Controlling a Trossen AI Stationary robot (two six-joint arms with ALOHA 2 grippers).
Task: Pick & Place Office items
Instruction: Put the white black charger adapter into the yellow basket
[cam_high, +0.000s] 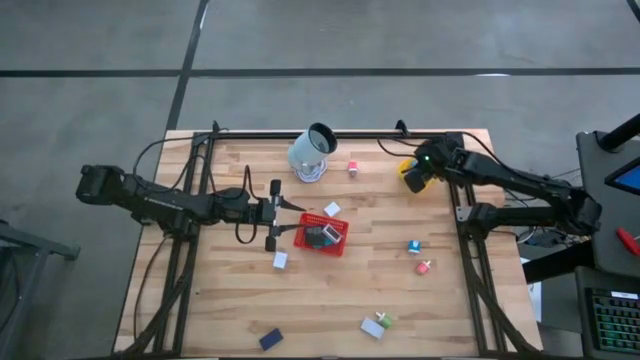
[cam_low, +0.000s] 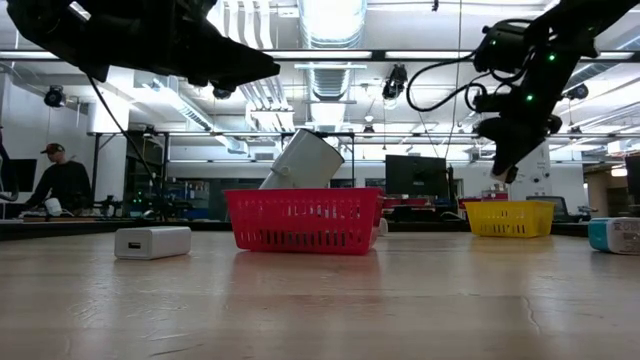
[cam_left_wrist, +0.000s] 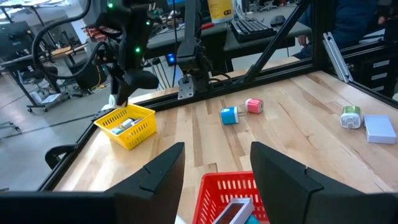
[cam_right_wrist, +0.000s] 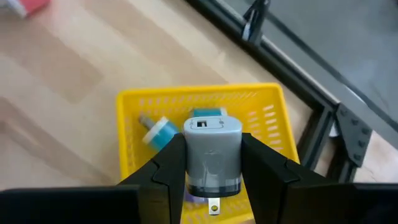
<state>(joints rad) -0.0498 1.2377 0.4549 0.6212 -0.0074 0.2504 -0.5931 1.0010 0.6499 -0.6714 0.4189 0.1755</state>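
Observation:
My right gripper (cam_right_wrist: 211, 163) hangs above the yellow mesh tray (cam_right_wrist: 134, 106) at the table's far right (cam_high: 410, 183), shut on a grey-white charger block (cam_right_wrist: 211, 146). The tray holds a teal-and-white item (cam_right_wrist: 158, 132) and others. My left gripper (cam_left_wrist: 214, 168) stands open just left of the red mesh tray (cam_high: 340, 245), with nothing between its fingers. The red tray holds a dark item (cam_high: 318, 237). Loose office items lie on the table: a white block (cam_high: 280, 260), a teal one (cam_high: 413, 246), a pink-red one (cam_high: 424, 267) and a dark blue one (cam_high: 270, 339). My right gripper pinches the charger block by its two opposite sides (cam_right_wrist: 189, 158) between its two fingers. The fingers slant down toward the yellow tray. The block's end with the socket (cam_right_wrist: 202, 124) sticks out past the fingertips. It hangs clear above the tray.
A large pale cup (cam_high: 312, 152) lies tipped at the far middle. More small items lie about: white (cam_high: 332, 209), pink and white (cam_high: 353, 167), white and green (cam_high: 377, 325) near the front. A black frame rail (cam_right_wrist: 292, 74) runs beyond the yellow tray. A person (cam_low: 60, 185) stands beyond the table.

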